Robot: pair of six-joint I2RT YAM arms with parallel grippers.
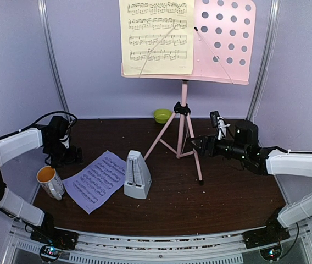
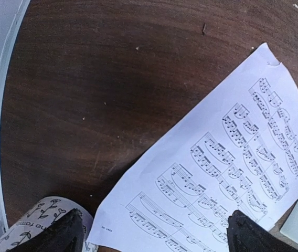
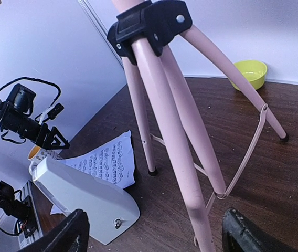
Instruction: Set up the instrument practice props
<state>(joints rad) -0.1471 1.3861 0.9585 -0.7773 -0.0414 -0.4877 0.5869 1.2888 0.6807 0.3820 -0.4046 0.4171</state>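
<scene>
pink music stand [image 1: 222,38] stands on its tripod toward the back of the dark tabletop [image 1: 227,192], a little right of centre, with its perforated desk raised high. yellow music sheet [image 1: 156,36] rests upright on the left half of that desk, and the right half shows its rows of round holes. lavender music sheet [image 1: 96,179] lies flat on the tabletop at front left, turned at an angle. pale-grey metronome [image 1: 137,176] stands upright close against that sheet's right edge; whether its base overlaps the paper i cannot tell. white mug [image 1: 49,180], orange inside, sits just beside the sheet's left corner. lime-green bowl [image 1: 162,115] sits at the back edge of the tabletop, behind and left of the tripod legs.

left pincer [image 2: 154,236] hangs above the near-left corner of the lavender sheet, its two fingers spread wide with nothing between them but the paper below; the mug shows beside one finger. right pincer [image 3: 154,236] is raised at the right of the tripod, pointing toward it, fingers spread wide. the stand's nearest leg runs down between them, and neither finger is seen touching it.
</scene>
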